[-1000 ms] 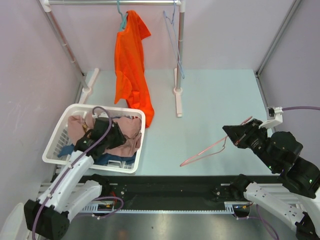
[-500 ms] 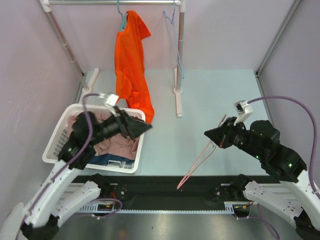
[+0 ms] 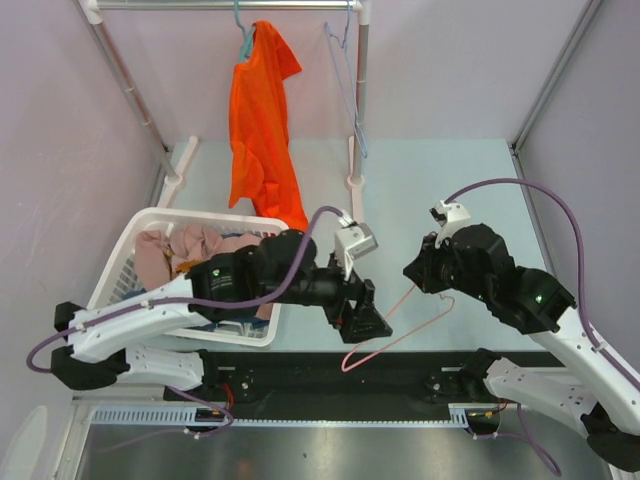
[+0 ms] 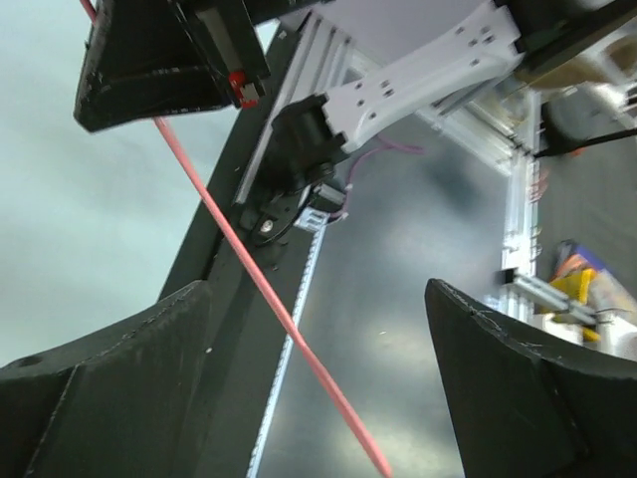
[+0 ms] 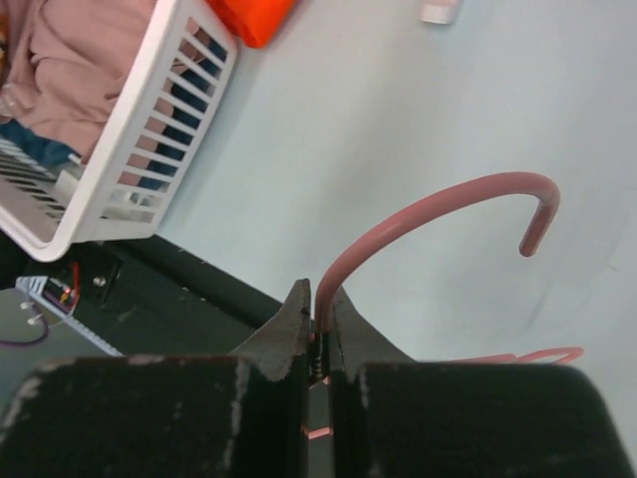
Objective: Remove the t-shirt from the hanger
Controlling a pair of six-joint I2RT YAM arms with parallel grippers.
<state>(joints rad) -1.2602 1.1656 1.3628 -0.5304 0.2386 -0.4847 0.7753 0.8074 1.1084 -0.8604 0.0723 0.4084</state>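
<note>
T-shirt: the orange t-shirt [image 3: 262, 140] hangs from a teal hanger [image 3: 245, 43] on the rail [image 3: 220, 5] above the far-left part of the bench [image 3: 440, 190]. Its hem droops to just beside the far rim of the laundry basket [image 3: 220, 216], and it is not yet off.
Handling: the shirt is probably light, soft and limp, so it would bunch and slide rather than hold a shape.
Hold: a pinched fold at the collar or shoulder, close to the teal hanger, looks best. A tug at the hem alone could drag the teal hanger along the rail.
Pink hanger: the pink hanger [image 3: 400, 338] is bare, thin wire, likely stiff and slick. It dangles from the right pincer above the bench.
Right pincer: the right pincer [image 5: 320, 329] is clamped on the pink hanger's neck just below the hook.
Left pincer: the left pincer [image 4: 317, 289] is spread wide. The pink wire runs through the gap, and it grips nothing.
Basket: it sits at the near-left corner and holds pink and dark clothes [image 3: 195, 245].
Progress: both pincers are at the pink hanger, well apart from the t-shirt, so the real work looks unstarted.
</note>
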